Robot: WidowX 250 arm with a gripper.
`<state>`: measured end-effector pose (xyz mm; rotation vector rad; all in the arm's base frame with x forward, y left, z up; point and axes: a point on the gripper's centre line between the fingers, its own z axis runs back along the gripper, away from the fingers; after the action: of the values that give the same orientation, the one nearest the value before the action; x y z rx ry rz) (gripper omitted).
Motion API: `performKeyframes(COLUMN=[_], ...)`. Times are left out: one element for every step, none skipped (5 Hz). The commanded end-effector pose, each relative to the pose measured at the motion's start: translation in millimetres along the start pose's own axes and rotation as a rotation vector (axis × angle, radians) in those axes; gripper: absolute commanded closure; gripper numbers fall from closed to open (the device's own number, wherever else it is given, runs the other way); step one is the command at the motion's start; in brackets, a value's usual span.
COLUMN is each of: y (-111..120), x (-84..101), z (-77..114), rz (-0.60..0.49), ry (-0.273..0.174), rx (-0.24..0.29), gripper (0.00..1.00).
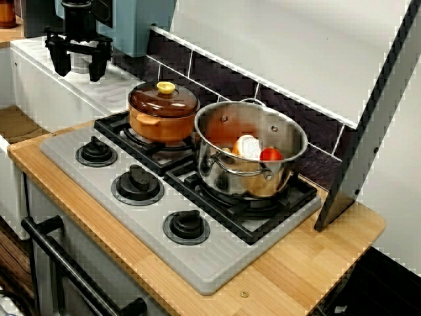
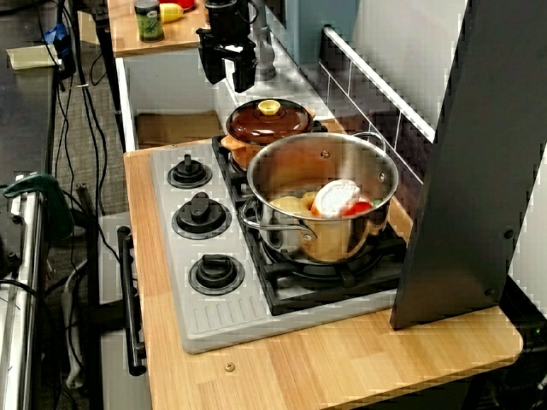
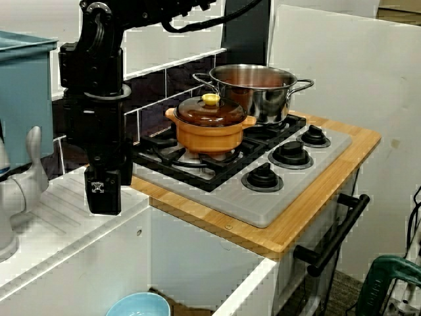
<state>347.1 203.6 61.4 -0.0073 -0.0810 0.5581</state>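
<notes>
My black gripper hangs open and empty over the white draining board, left of the stove. Seen along the counter, the gripper is just in front of the metal tap. From the sink side, the gripper points straight down, close above the board. The nearest thing is a brown casserole pot with its lid on and a yellow knob, standing on the back left burner. Beside it is a steel pot holding a tomato and other food.
The grey stove top has three black knobs along its front. A grey slanted panel stands at the right end of the wooden counter. A green can sits on a far table. A blue bowl lies inside the sink unit.
</notes>
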Motion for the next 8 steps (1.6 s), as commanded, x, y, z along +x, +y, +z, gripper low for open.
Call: performKeyframes(y=[-2,-6,-10,-18,-36,-44,-50,-56], x=[3.6,-4.2,-13.7,-24.4,-54.9,-67.1,-73.2,-84.7], z=[23.8,34.2,51.6,74.7,108.3,113.5,115.4,117.0], rz=[-0.009,-0.037,-0.055,-0.079,-0.147,-0.164,-0.157,-0.174], ry=[-0.045,-0.043,-0.056,-0.037,-0.031,-0.032,-0.013,-0.026], rx=[-0.003,-0.019,-0.05,-0.09,-0.158,-0.163,-0.182,-0.173], gripper=[0.0,0.0,0.0,0.0,0.0,0.0,0.0,0.0])
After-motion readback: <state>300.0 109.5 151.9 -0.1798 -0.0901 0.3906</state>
